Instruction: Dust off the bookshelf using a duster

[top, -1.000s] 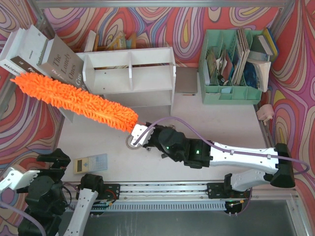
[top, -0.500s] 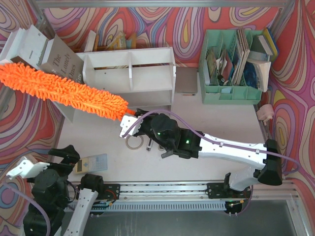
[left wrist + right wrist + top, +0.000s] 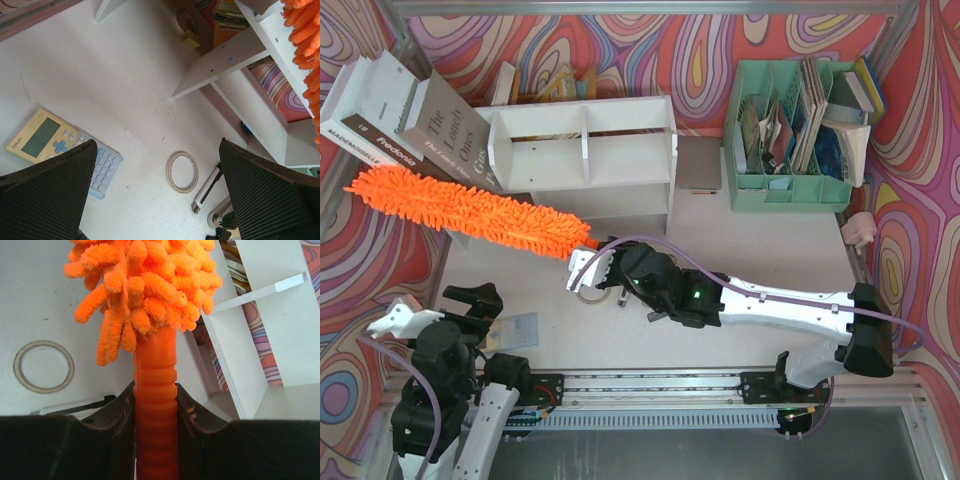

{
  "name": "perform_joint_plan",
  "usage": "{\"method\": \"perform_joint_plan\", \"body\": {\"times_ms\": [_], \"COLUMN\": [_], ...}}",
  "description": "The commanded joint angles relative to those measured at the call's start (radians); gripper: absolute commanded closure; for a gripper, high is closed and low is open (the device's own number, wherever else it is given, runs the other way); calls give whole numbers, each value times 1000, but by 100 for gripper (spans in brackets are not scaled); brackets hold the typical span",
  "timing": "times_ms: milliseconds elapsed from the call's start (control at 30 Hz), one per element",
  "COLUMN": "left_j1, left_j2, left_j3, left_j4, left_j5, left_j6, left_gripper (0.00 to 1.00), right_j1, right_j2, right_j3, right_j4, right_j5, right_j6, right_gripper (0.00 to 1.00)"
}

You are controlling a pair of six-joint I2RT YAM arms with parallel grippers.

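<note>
The white bookshelf (image 3: 582,155) stands at the back middle of the table, also in the left wrist view (image 3: 260,60) and the right wrist view (image 3: 270,315). My right gripper (image 3: 588,262) is shut on the ribbed orange handle of the duster (image 3: 155,390). The fluffy orange duster (image 3: 470,210) stretches left and slightly up from that grip, crossing in front of the shelf's lower left corner and the leaning books. Its strands show in the left wrist view (image 3: 306,45). My left gripper (image 3: 440,305) hangs open at the near left over the table (image 3: 155,195), holding nothing.
Books (image 3: 415,125) lean against the shelf's left side. A mint-green organizer (image 3: 790,130) with papers stands back right. A yellow calculator (image 3: 505,332), a tape ring (image 3: 182,172) and a box cutter (image 3: 207,187) lie near the front. A pink object (image 3: 860,230) sits far right.
The duster has swung down and right, its tip lowering from the books toward the shelf's lower left. The right gripper shifted slightly. The left arm sank and moved right.
</note>
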State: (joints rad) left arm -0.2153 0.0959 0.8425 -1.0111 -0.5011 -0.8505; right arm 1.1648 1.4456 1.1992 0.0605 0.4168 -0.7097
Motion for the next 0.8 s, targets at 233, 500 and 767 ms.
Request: {"method": "perform_joint_plan", "body": {"times_ms": [233,500,767], "left_j1": [4,4,4], "left_j2": [-43,15,-8], "left_j3": [-29,6,-12], "left_j4": [48,81,108], "left_j5": [9,97,113], "left_j6": [24,138,150], "left_gripper": [2,2,2], "right_j1": [-7,-7,-7], "right_j2": [-36,-39,-79], "right_j3": [165,161,11], "right_j4": [-24,-21,-70], "right_j5": [66,68,102], "right_j6": [17,21,157], "right_gripper": [100,100,100]}}
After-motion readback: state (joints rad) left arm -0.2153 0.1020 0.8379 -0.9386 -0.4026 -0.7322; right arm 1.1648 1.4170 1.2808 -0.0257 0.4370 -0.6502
